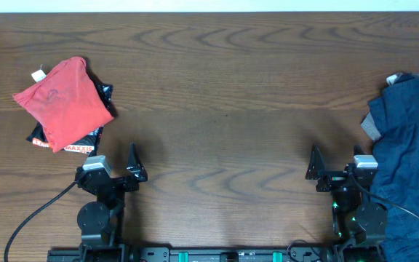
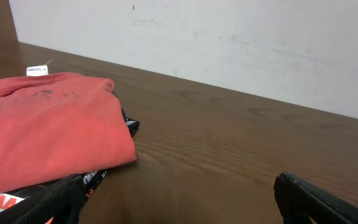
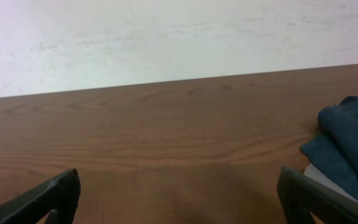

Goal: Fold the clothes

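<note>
The left gripper [image 1: 112, 172] and right gripper [image 1: 340, 173] rest spread wide and empty at the table's [image 1: 224, 94] near edge. A folded red piece [image 1: 62, 102] tops a black piece [image 1: 87, 143] at left, seemingly done. The crumpled navy heap [image 1: 406, 149] at right likely awaits folding.

The table [image 1: 224, 87] is brown, with darker wavy wood grain. On the table's left part lies a red garment [image 1: 62, 102] with a small white label [image 1: 38, 74] — under it a black piece [image 1: 87, 143] with white and orange-red print. On the table's right part is a dark navy pile [image 1: 406, 153] with a bit of grey cloth [image 1: 372, 129]. The left gripper [image 2: 178, 199] and the right gripper [image 3: 178, 193] are black
</note>
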### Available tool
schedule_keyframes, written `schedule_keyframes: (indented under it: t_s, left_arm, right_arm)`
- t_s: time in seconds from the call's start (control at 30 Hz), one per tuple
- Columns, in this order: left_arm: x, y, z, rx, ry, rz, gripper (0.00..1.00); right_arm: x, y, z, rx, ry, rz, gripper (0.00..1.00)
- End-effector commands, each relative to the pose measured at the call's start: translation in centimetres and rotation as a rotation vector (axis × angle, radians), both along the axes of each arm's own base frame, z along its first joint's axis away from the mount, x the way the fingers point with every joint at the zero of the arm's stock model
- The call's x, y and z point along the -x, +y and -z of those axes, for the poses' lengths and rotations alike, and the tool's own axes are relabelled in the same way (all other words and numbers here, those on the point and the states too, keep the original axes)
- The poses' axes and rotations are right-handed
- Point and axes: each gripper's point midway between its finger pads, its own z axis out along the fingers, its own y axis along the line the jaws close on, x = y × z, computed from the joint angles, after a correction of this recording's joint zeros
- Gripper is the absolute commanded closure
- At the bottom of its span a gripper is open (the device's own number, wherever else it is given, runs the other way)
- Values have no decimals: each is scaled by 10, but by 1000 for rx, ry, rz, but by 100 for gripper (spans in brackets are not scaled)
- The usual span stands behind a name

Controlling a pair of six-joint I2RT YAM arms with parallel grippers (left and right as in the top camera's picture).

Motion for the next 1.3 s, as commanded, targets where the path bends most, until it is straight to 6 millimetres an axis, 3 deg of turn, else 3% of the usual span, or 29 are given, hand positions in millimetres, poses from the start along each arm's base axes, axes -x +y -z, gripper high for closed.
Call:
schedule_keyframes:
  t_s: [0.0, 1.27]
  left_arm:
    - [0, 4, 17, -7, 41, -17, 2]
    - [0, 3, 23, -6, 68, -15, 2]
  right_arm:
    - [0, 3, 2, 14, 3, -14, 1]
    - [0, 3, 2, 14, 3, -14, 1]
